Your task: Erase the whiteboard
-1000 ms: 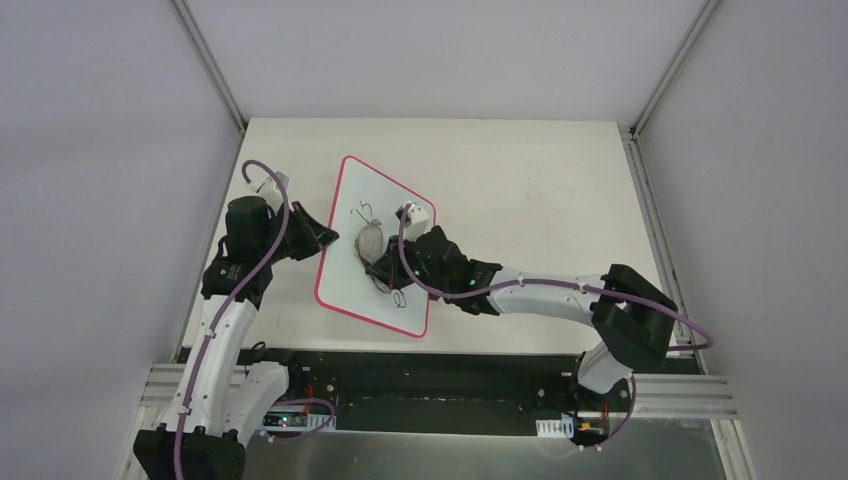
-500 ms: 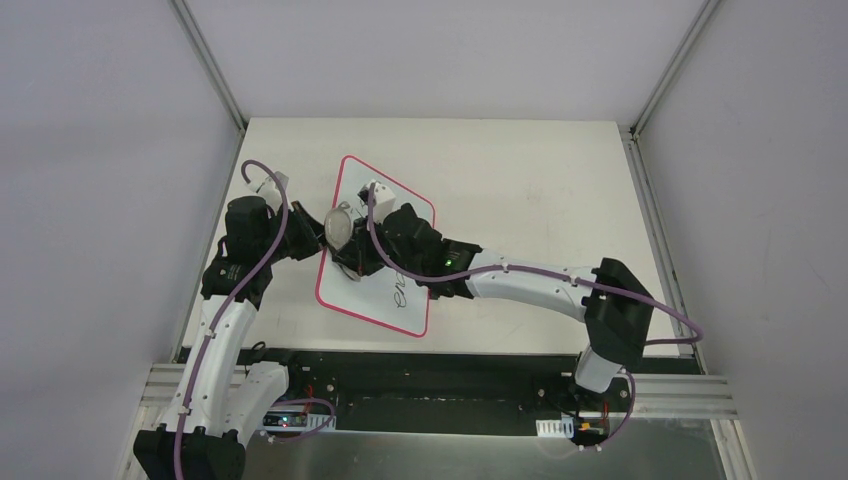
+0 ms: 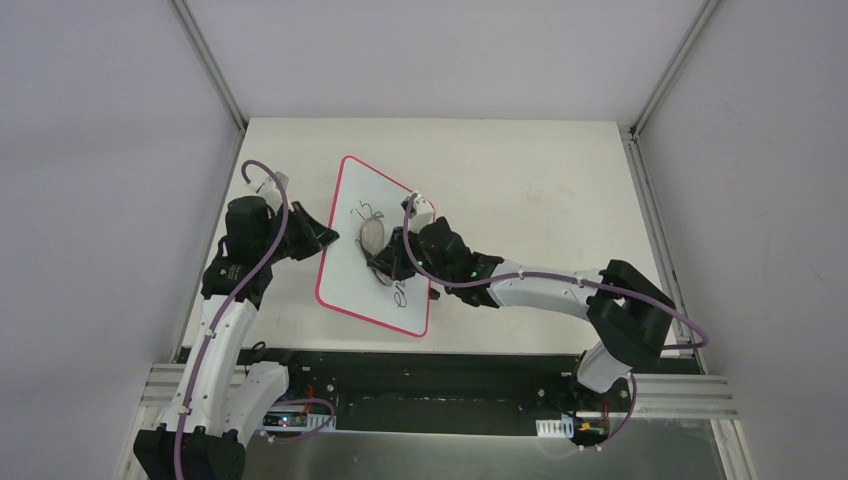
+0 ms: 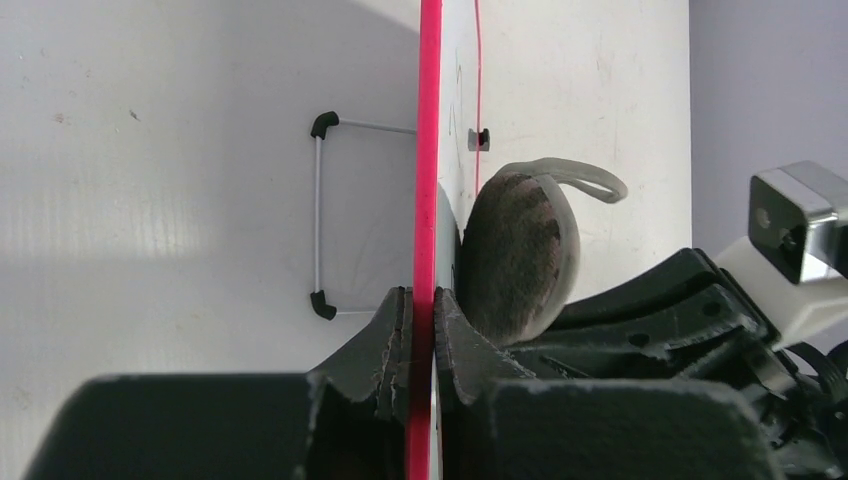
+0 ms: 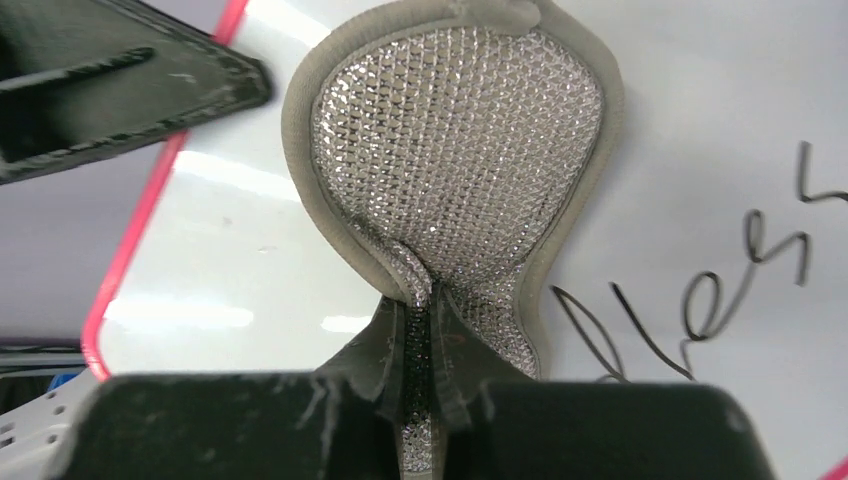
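Two arms are at work here, both bolted at the near edge of the table [image 3: 530, 180] and both reaching out over its left half.

Closest to us is the whiteboard [image 3: 350, 285], sitting on that left half and turned askew. One rounded corner points at the near edge and another at the far-left corner.

In from the left side comes the left gripper [image 3: 322, 240]. Its fingers are squeezed narrow on the board's red-pink frame along the left-hand edge. The wrist view shows the frame sandwiched right between the two black pads. Whether that edge is lifted off the table, I cannot tell.

Over the middle of the board now, the right gripper [image 3: 388, 258] has its fingers pinched tight on the waist of a grey pad [image 3: 370, 235]. It's peanut-shaped, with a shiny mesh face and a pale rim. The wide lobe juts out past the fingertips toward the left gripper, and it lies against the white surface.

Black handwriting [image 3: 400, 295] shows just on the near side of the pad, curly letters running toward the board's near-right corner. There are a few more strokes on the far side of the pad, up toward the board's far corner.

Beyond the board, the white table runs on to its far edge.
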`<action>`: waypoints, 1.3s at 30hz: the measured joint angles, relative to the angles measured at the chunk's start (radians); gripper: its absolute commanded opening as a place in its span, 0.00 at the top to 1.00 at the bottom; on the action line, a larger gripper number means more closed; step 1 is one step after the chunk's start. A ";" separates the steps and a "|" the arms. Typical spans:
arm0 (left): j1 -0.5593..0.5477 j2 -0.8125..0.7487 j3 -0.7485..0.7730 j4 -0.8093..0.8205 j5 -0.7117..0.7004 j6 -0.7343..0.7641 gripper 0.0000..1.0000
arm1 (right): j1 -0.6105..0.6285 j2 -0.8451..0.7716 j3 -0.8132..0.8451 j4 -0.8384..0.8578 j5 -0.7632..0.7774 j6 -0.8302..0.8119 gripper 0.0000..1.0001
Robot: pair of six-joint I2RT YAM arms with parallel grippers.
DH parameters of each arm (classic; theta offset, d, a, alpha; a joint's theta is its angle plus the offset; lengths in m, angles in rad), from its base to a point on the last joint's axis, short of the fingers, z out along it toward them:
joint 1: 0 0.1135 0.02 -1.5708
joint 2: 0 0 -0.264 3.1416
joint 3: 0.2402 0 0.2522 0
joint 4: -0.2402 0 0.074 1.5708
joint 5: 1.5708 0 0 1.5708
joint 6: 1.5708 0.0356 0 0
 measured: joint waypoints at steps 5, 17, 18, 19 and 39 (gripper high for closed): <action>0.000 0.000 0.000 0.001 0.001 0.000 1.00 | -0.012 -0.016 -0.034 -0.013 0.021 0.011 1.00; 0.000 0.000 0.000 0.002 0.002 -0.001 1.00 | 0.089 0.050 0.245 -0.174 0.042 -0.037 1.00; 0.000 0.000 0.000 0.003 0.005 -0.001 1.00 | 0.093 0.050 0.251 -0.163 0.032 -0.035 1.00; 0.000 0.000 0.000 0.002 0.006 -0.002 1.00 | 0.094 0.050 0.252 -0.150 0.021 -0.028 1.00; 0.000 0.000 0.000 0.007 0.012 -0.004 1.00 | -0.119 0.103 0.171 -0.143 -0.043 0.119 1.00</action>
